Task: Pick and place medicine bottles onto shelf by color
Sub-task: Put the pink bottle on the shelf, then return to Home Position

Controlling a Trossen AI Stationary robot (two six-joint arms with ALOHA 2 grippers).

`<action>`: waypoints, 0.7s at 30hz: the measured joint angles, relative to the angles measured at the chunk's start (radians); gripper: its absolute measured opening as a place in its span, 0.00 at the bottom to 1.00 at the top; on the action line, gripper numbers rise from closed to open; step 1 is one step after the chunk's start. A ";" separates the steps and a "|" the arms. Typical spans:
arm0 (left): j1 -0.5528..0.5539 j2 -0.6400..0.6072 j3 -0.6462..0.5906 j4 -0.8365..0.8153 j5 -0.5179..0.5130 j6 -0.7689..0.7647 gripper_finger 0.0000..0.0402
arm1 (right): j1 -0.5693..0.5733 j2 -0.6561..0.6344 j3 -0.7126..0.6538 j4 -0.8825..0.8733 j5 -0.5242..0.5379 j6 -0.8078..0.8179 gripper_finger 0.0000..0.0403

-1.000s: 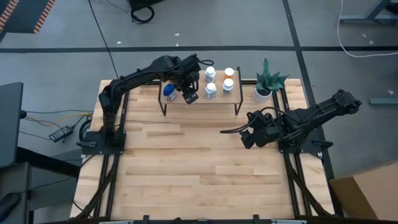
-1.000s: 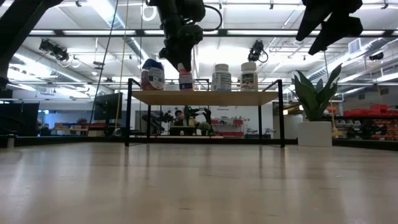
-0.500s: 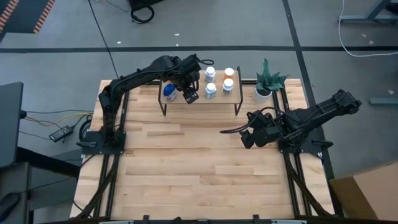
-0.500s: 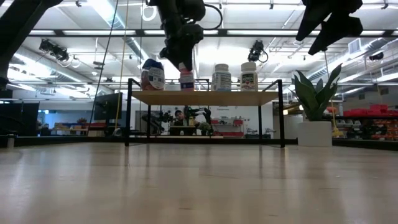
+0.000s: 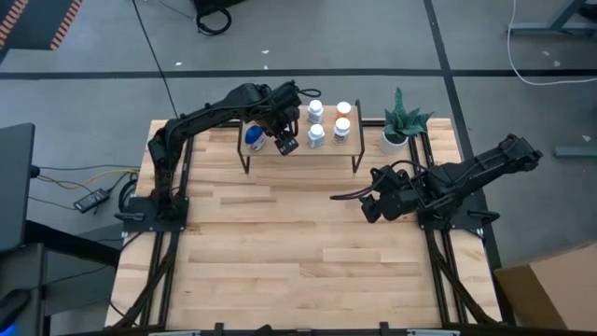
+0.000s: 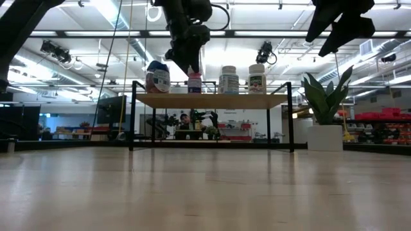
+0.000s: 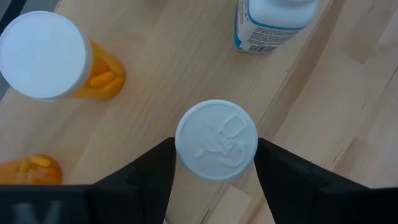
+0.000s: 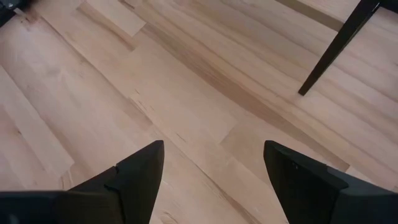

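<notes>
The left gripper (image 7: pixel 214 163) hangs over the shelf (image 5: pixel 300 152) with a white-capped bottle (image 7: pixel 216 140) between its fingers, which have eased slightly apart over the last second, though I cannot tell whether they are clear of its sides. In the low view that bottle (image 6: pixel 194 83) stands upright on the board between the blue bottle (image 6: pixel 157 77) and the white ones, so it looks set down. The right gripper (image 8: pixel 214 171) waits over bare table, fingers wide apart and empty.
</notes>
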 joint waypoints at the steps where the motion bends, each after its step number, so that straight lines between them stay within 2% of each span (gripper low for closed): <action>1: 0.000 0.000 0.000 0.000 0.000 0.000 0.56 | 0.000 0.000 0.000 0.000 0.000 0.001 0.70; 12: 0.005 -0.016 0.001 -0.005 -0.027 -0.003 0.60 | 0.000 0.000 0.000 0.000 0.001 -0.002 0.70; 16: 0.005 -0.044 0.003 -0.005 -0.027 -0.029 0.60 | 0.000 0.000 0.000 0.000 0.016 -0.056 0.70; 21: -0.003 -0.077 0.060 -0.027 -0.028 -0.054 0.60 | 0.000 0.000 0.000 0.000 0.028 -0.082 0.70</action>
